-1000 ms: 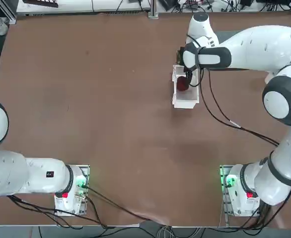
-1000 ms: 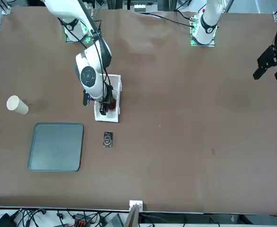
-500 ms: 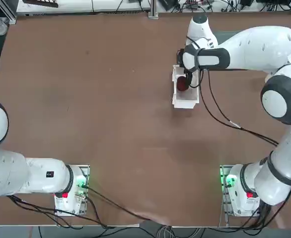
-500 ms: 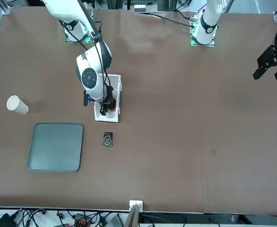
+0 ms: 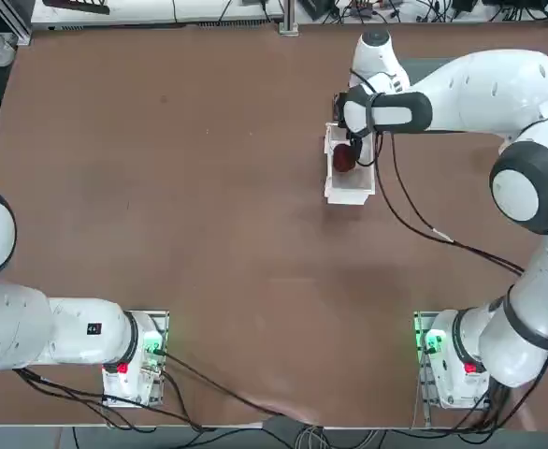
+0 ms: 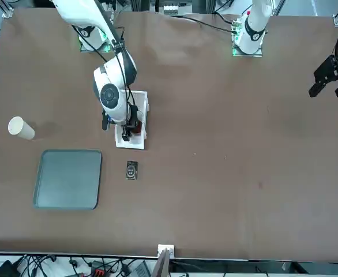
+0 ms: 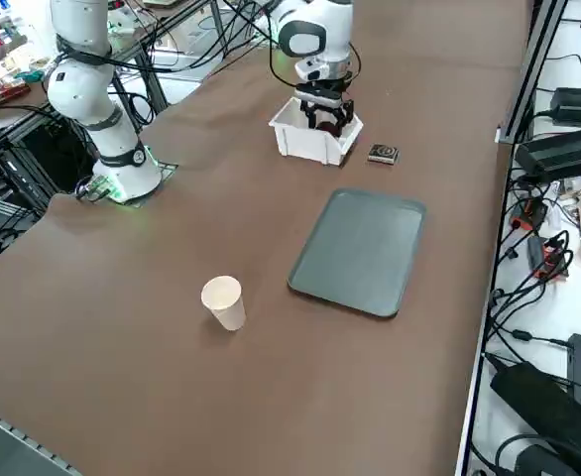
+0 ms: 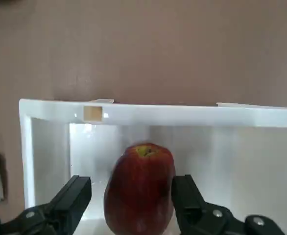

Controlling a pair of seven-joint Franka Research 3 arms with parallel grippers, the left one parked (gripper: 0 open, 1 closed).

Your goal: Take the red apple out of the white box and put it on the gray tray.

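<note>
On the bench (image 5: 209,187), the gray tray (image 6: 67,179) lies bare, near the white box (image 5: 349,173) but apart from it. The red apple (image 8: 139,188) stands inside the box. The right end effector (image 8: 131,196) straddles the apple, fingers part-open with a gap on one side, so squeezing centred before lifting straight clear of the walls looks wisest.

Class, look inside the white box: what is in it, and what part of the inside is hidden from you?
Inside the white box stands the red apple, stem end up, with the right claw straddling it, one finger on each side. The box floor beneath the apple and claw is covered.
</note>
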